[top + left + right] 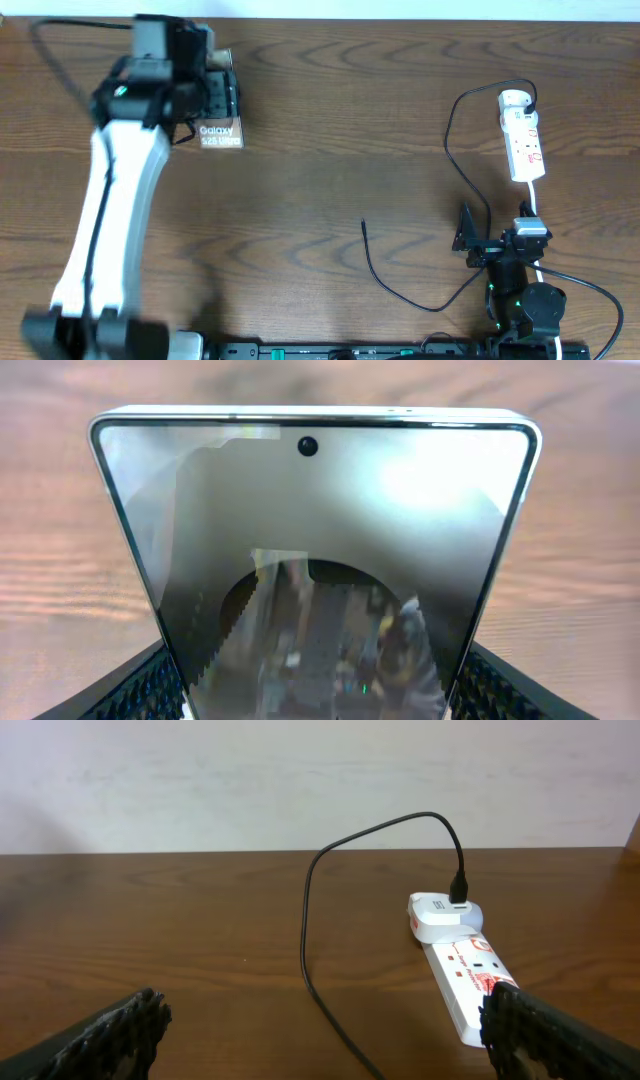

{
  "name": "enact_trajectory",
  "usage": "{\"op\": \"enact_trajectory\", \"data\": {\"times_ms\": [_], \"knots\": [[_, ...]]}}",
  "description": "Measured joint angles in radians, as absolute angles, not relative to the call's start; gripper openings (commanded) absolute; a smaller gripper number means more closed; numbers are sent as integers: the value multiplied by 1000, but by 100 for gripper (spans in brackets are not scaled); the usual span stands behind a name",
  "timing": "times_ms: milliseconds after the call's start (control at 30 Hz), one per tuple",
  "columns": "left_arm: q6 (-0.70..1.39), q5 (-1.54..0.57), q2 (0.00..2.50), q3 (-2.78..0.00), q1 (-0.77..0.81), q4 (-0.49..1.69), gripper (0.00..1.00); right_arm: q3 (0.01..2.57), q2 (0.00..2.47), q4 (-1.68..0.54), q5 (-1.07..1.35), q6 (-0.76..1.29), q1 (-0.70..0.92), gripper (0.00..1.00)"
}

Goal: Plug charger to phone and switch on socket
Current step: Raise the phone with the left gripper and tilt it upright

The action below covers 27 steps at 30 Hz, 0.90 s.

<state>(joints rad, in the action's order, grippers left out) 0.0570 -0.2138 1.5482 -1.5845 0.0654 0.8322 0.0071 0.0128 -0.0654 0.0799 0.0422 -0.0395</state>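
The phone [222, 133] is held up above the table's far left, bronze face with white lettering up. My left gripper [216, 96] is shut on it; in the left wrist view the phone [320, 530] fills the frame with my fingers [320, 705] against both long edges. The white socket strip [524, 140] lies at the far right. The black charger cable [450, 130] runs from a white adapter [514, 100] on the strip and loops down to its free plug tip [363, 224]. My right gripper [495, 232] is open and empty below the strip, with the cable [305, 935] and socket [465, 975] ahead of its fingers [320, 1040].
The strip's white cord [590, 285] curves past the right arm's base. The adapter [440, 915] sits at the strip's far end. A pale wall rises behind the table's far edge [200, 852].
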Motion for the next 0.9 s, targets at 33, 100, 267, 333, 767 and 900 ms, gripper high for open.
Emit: {"op": "enact_trajectory", "data": {"times_ms": [33,100,267,333,767,900], "knots": [[73,-241,1509,-1584,65,833,7,7,13,-65,80,42,-39,99],[110,-297,1431,-1584,66,833,7,7,13,-65,80,42,-39,99],[246,-393,1297,-1584,66,868,7,7,13,-66,80,42,-39,99],[338,-414,1256,-1584,66,894,7,7,13,-65,80,42,-39,99],[1048,-647,1281,-1584,5,889,7,7,13,-66,80,42,-39,99],[1237,-839,1331,-1584,-65,812,7,7,13,-65,80,42,-39,99]]}}
